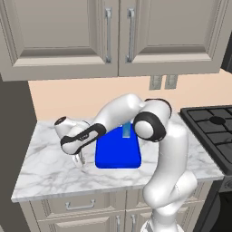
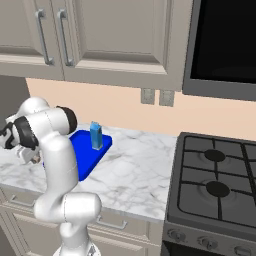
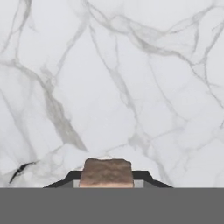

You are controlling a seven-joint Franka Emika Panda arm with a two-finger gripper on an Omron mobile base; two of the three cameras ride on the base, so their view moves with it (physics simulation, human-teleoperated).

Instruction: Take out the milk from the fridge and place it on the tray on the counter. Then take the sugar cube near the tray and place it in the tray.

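The tan-brown sugar cube sits between my two dark fingertips, whose pads press against its sides, low over the white marble counter. My gripper points down just left of the bright blue tray, close to its near left corner. From the right base view the gripper is partly hidden behind my own arm, beside the tray. The blue milk carton stands upright at the far end of the tray, also seen as the carton from the right.
A black gas stove borders the counter on the right. Beige wall cabinets hang above, and two outlets sit on the peach wall. Beige drawers run under the counter's front edge.
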